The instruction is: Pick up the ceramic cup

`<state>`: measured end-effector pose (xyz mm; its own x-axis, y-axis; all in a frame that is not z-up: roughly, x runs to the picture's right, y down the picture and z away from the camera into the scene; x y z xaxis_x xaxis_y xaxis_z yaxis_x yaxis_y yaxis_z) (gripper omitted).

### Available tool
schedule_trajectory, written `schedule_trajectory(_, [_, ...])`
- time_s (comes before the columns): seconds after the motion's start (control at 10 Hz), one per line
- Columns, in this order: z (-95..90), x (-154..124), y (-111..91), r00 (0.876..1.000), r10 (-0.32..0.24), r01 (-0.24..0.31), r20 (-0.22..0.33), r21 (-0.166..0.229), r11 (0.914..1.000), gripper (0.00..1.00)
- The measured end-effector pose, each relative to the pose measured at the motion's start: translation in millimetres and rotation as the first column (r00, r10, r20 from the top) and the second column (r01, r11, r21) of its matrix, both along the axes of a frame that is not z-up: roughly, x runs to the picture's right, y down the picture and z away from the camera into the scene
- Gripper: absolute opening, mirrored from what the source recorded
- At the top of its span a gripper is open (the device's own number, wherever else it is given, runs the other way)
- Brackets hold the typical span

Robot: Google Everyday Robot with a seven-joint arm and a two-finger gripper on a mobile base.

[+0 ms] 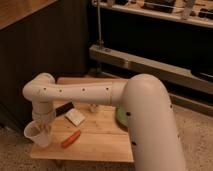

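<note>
At the 8 o'clock corner of the wooden table (102, 147), the ceramic cup (36, 136) is seen: white, rim up, slightly tilted, overlapping the table's left edge. Whether it is resting on the wood or lifted cannot be told. The gripper (45, 125) is positioned at the cup's rim, at its 1 o'clock, below the downward-pointing wrist. Whether it is apart, together or clamped on the cup cannot be told. An orange sausage-shaped thing (70, 139) is noted lying at 3 o'clock of the cup, near but apart. A flat white card (76, 118) is found at 12 o'clock of it. A green item (119, 116) is partly hidden behind the arm at the table's 3 o'clock
</note>
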<state>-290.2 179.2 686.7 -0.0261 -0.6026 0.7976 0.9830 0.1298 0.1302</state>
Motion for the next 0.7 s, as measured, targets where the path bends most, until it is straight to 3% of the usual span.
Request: schedule_trajectory(0.7, [-22.4, 10.5, -14.3, 0.999, -0.027, 0.027, 0.019, 0.011, 0.9996, 0.05])
